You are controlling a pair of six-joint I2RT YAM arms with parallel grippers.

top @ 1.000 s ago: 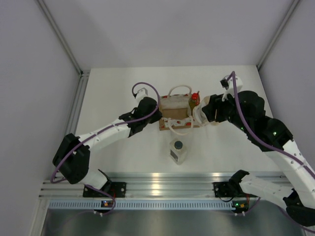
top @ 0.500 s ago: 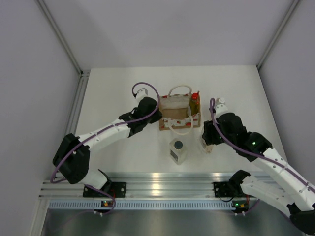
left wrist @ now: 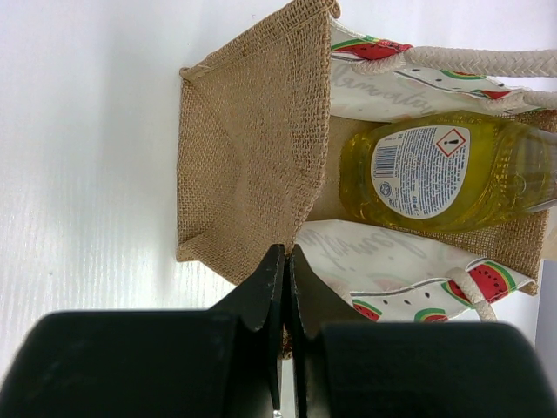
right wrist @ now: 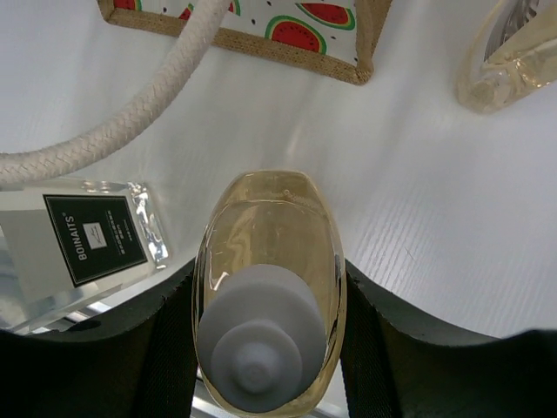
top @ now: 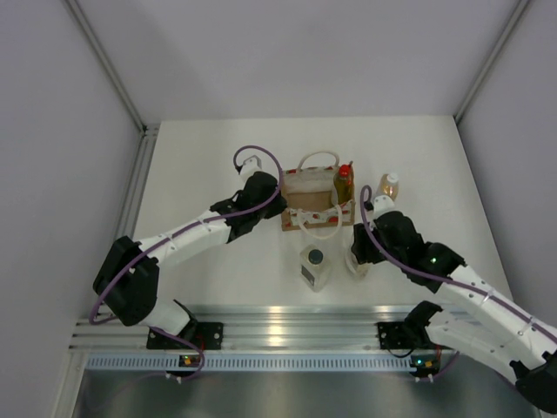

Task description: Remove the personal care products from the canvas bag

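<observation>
The canvas bag stands mid-table with the yellow bottle with a red cap inside it. My left gripper is shut on the bag's left rim; in the left wrist view the burlap wall and the yellow bottle show. My right gripper is shut on an amber bottle with a white cap, upright, low over the table right of the clear squarish bottle. A second amber bottle stands right of the bag.
The bag's white rope handle lies on the table toward the clear bottle. The second amber bottle is beyond my right gripper. A metal rail runs along the table's near edge. Grey walls stand on both sides.
My right gripper carried the amber bottle from the bag's right side toward the near edge, beside the clear bottle. The second amber bottle came into view. The left arm has not moved.
</observation>
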